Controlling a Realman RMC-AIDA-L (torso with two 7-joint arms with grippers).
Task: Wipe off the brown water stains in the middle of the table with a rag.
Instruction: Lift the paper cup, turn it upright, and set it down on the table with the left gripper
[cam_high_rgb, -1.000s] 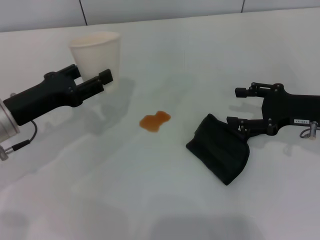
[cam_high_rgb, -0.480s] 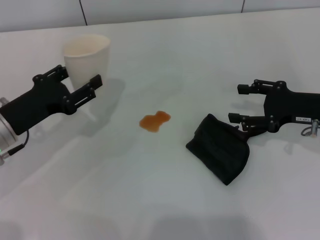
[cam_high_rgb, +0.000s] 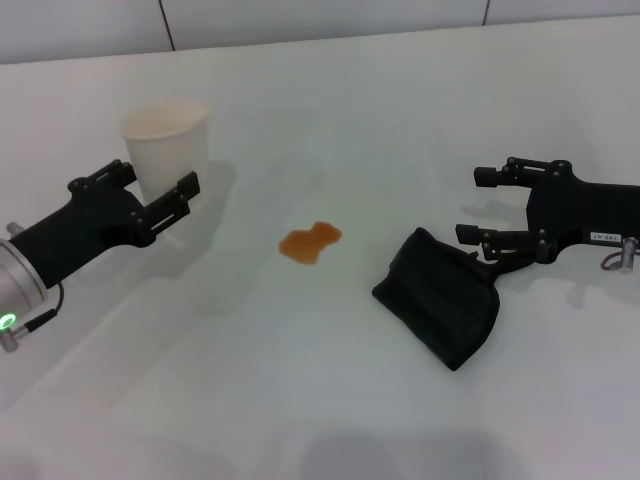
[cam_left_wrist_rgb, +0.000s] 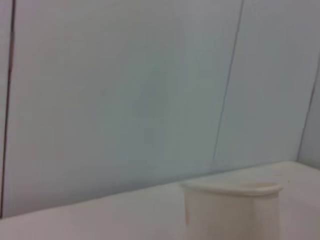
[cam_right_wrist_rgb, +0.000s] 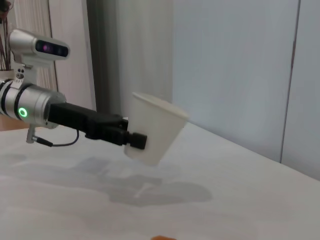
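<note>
We see the left arm extending from the table's left edge toward the far left area of the table (cam_high_rgb: 330, 380). Its forearm lies at a low angle, pointing up and to the right in the head view. The left gripper (cam_high_rgb: 155, 190) sits against the white paper cup (cam_high_rgb: 168, 146), one finger on each side of the cup's lower wall. In the right wrist view the same cup (cam_right_wrist_rgb: 155, 129) appears tilted, its base at the gripper tip and its mouth leaning away. We read the fingers as closed on the cup.

The right arm enters from the table's right edge, its black gripper body roughly level and pointing left. The right gripper (cam_high_rgb: 478, 205) has its two fingers spread apart, one farther from us and one nearer. The nearer finger (cam_high_rgb: 495, 238) lies just at the upper right edge of the rag (cam_high_rgb: 440, 296); we cannot tell whether it touches the cloth. Nothing is held between the fingers.

The rag is a bunched black cloth lying flat on the table, right of centre. The brown water stains (cam_high_rgb: 310, 242) form one small lobed orange-brown blotch in the middle of the table, between the cup and the rag, apart from both.
</note>
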